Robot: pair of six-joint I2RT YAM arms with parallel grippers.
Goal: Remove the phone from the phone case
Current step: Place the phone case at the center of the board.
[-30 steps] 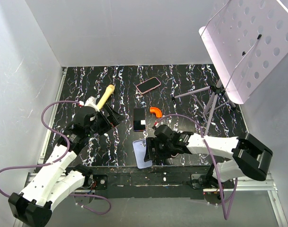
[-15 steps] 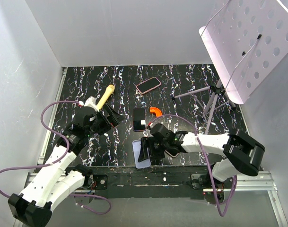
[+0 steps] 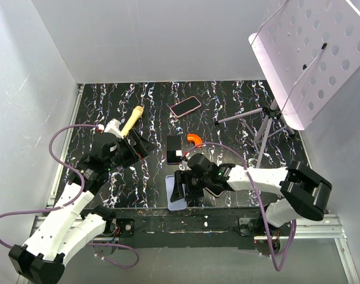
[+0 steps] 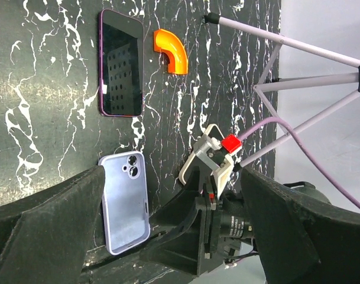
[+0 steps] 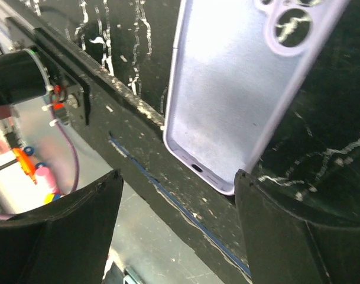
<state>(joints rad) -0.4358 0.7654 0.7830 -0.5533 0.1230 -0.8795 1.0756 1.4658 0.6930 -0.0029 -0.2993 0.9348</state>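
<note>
The left tool (image 3: 142, 146) hangs over the table (image 3: 227, 97) with its two black fingers (image 4: 46, 222) spread wide and nothing between them, fully released. Off behind it, to its outer side, lies a pale yellow stick (image 3: 132, 120), well apart from the fingertips.

Straight ahead of that tool, near its tips, the phone (image 3: 174, 148) lies flat with its dark screen up, a purple rim showing around it in the left wrist view (image 4: 121, 62). It is bare, out of its cover and apart from it.

The phone case (image 3: 175, 205) is the lavender shell lying by the near edge of the table, hollow side up and empty (the marbled table shows through its camera holes). The right tool (image 3: 181, 189) is right over it, fingers parted wide to either side of the case's bottom end (image 5: 239, 89). From the right wrist view I cannot say whether either finger (image 5: 55, 236) actually touches the shell; nothing is clamped.

Just beyond the right tool, beside the phone's far corner, sits a small orange elbow piece (image 3: 194, 140). Farther out from both tools lies a second phone in a pink case (image 3: 185, 106). Off to the right tool's outer side stands a perforated stand (image 3: 310, 53) on thin tripod legs.
</note>
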